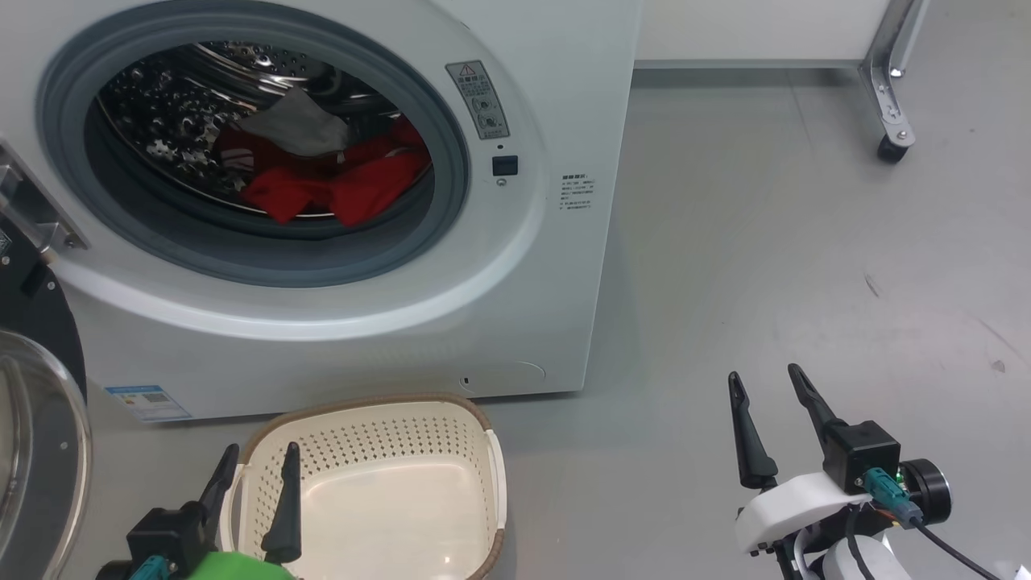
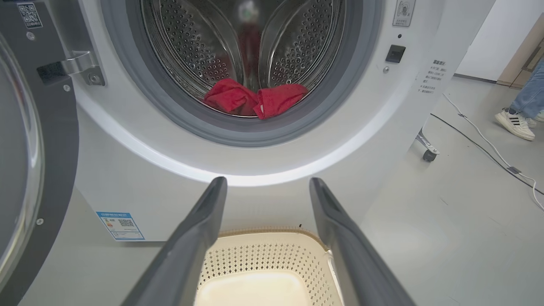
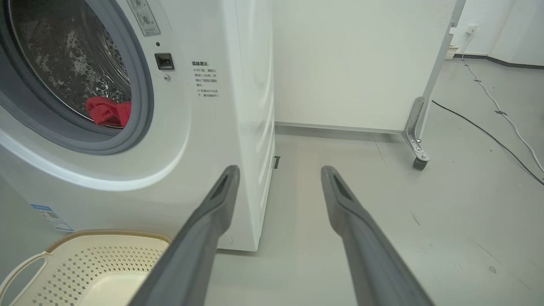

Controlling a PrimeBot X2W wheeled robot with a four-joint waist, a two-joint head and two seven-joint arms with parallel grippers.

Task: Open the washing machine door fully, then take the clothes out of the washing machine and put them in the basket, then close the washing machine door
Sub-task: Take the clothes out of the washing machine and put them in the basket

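The clothes (image 1: 338,189) were bright red and crumpled, with one grey piece (image 1: 298,125) on top. They lay low inside the one white washer (image 1: 523,306). Its one round door (image 1: 36,403), with a black rim, stood open on the left. One cream basket (image 1: 451,415) with holes sat on the floor (image 1: 725,282) just in front. The left end effector (image 1: 262,449) and right end effector (image 1: 764,373) both had fingers spread, holding nothing.
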